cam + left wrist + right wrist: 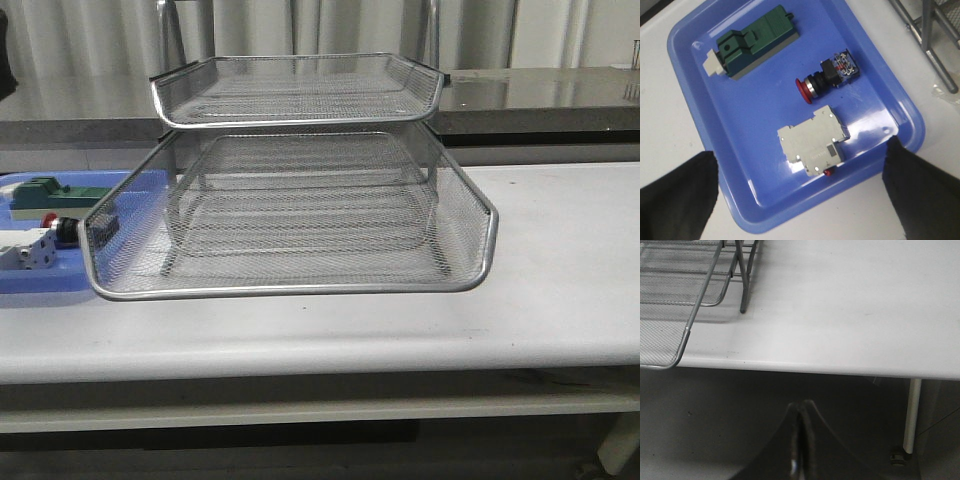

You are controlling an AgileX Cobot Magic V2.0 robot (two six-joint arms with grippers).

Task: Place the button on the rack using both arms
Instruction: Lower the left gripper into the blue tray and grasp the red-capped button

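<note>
The button (826, 79) lies on its side in the blue tray (700, 115), red head, silver collar, black body and clear rear block. In the front view it (62, 228) peeks out beside the rack (300, 200), a silver wire-mesh stand with its lower tray pulled forward. My left gripper (800, 185) is open high above the tray, its black fingers (675, 195) wide apart, nothing between them. My right gripper (801, 412) is shut and empty, hanging off the table's front edge, above tabletop level. Only a bit of my left arm shows in the front view, at the upper left edge.
A green block (752, 42) and a white block (812, 140) lie in the blue tray beside the button. The rack's leg (742, 280) and tray corner (670, 340) stand near the table's front edge (815, 367). A table leg (911, 415) is below.
</note>
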